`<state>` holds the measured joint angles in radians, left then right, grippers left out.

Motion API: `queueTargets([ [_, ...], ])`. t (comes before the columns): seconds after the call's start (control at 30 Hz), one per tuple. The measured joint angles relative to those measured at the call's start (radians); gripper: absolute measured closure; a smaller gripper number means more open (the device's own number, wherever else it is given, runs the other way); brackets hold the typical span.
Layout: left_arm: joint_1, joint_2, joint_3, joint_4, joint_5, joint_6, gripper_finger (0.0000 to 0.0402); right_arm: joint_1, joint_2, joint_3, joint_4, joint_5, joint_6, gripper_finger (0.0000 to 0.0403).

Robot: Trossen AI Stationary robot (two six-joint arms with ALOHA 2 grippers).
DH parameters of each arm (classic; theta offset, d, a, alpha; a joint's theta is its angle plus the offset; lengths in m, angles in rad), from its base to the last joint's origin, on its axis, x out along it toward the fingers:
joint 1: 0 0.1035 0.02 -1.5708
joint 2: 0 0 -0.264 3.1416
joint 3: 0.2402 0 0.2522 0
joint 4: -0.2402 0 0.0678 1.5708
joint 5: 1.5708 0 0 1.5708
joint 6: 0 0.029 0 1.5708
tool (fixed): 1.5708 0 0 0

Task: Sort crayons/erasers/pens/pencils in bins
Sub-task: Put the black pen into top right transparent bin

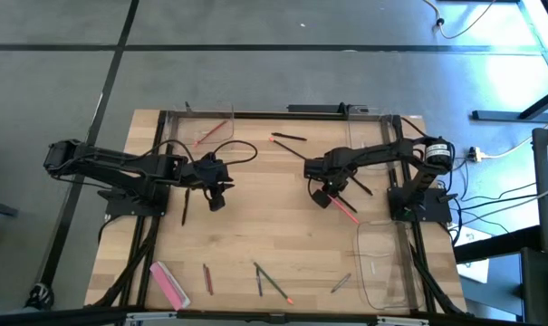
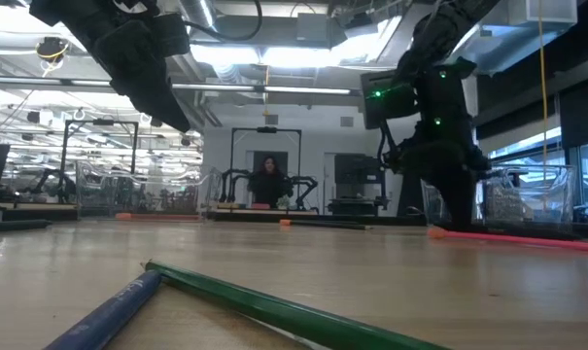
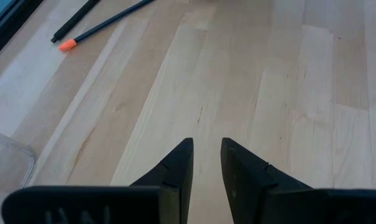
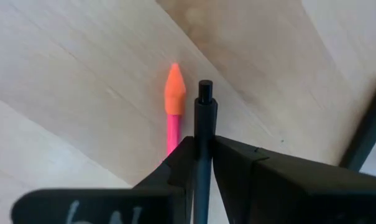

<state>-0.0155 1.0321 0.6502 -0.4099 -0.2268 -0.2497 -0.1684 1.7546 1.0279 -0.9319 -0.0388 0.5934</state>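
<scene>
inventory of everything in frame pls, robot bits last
bins: three, clear; two at the high view's top edge, one at bottom right
pencils: two, pink-red; one on the table by the right gripper, one in the top-left bin
pens: four, black; one beside the right gripper, one under the left arm, one top middle, one held
other pencils: four near the bottom edge, dark red, green, blue, grey; a fifth, orange-tipped, top middle
eraser: one, pink flat bar, bottom left
table: one, light wood
person: one, far in the room behind
left gripper: fingers slightly apart, empty, over bare wood
right gripper: fingers shut on a pen
</scene>
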Motion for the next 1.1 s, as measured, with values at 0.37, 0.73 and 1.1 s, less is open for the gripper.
queueTargets([
  [0.37,0.000,0.000,0.000,0.000,0.000,0.000,0.0328,-0.017,-0.002,0.102,-0.136,0.018,-0.007,0.0346],
  [0.73,0.000,0.000,0.000,0.000,0.000,0.000,0.0328,-0.103,-0.013,0.296,-0.272,0.074,-0.131,0.0345],
  [1.1,0.000,0.000,0.000,0.000,0.000,0.000,0.0327,-0.271,-0.283,0.334,-0.319,0.183,-0.153,0.0345],
])
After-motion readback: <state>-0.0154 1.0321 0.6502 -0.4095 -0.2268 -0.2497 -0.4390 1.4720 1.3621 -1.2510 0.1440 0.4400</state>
